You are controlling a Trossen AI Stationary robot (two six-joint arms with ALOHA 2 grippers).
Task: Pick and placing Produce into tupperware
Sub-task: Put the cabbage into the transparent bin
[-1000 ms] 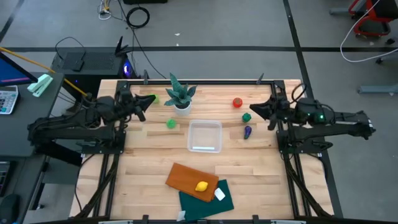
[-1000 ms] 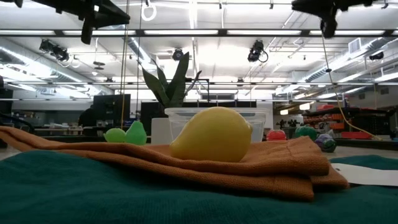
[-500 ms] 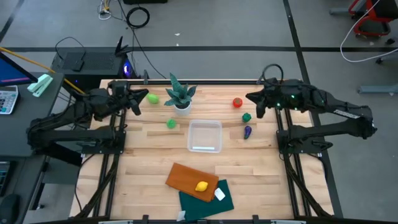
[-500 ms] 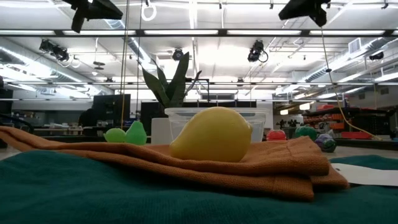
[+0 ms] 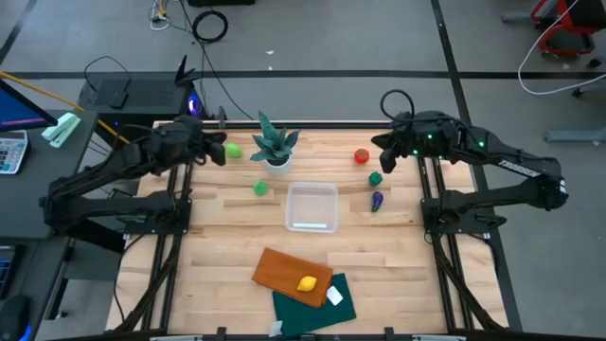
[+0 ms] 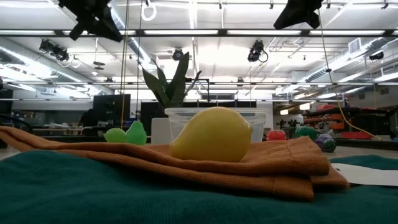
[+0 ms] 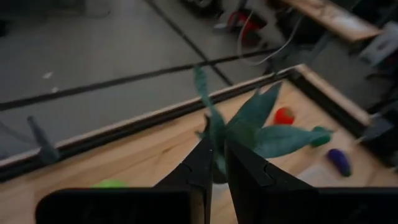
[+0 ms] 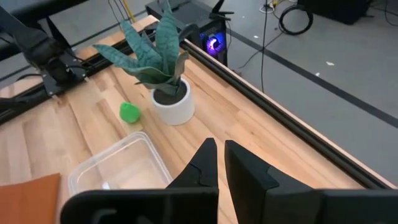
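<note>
The clear tupperware (image 5: 311,206) sits mid-table, with nothing in it that I can see. A light green piece (image 5: 233,150) lies left of the potted plant, and a second green piece (image 5: 260,188) lies left of the tub. The red piece (image 5: 362,156), the dark green piece (image 5: 376,177) and the purple piece (image 5: 378,200) lie right of the tub. The yellow piece (image 5: 307,283) rests on the folded orange-brown cloth. My left gripper (image 5: 216,152) hangs slightly open in the air beside the light green piece. My right gripper (image 5: 379,152) hangs shut in the air above the red piece.
A spiky potted plant (image 5: 275,147) stands just beyond the tub, between the two grippers. The folded orange-brown cloth (image 5: 292,276) lies on a dark green cloth (image 5: 317,301) at the near edge. Bare wood shows left and right of the cloths.
Both arms have shifted a little at about the same height. The left gripper has swung toward the far edge, near the light green piece. The right gripper has moved toward the far edge and the red piece. No produce has moved.
</note>
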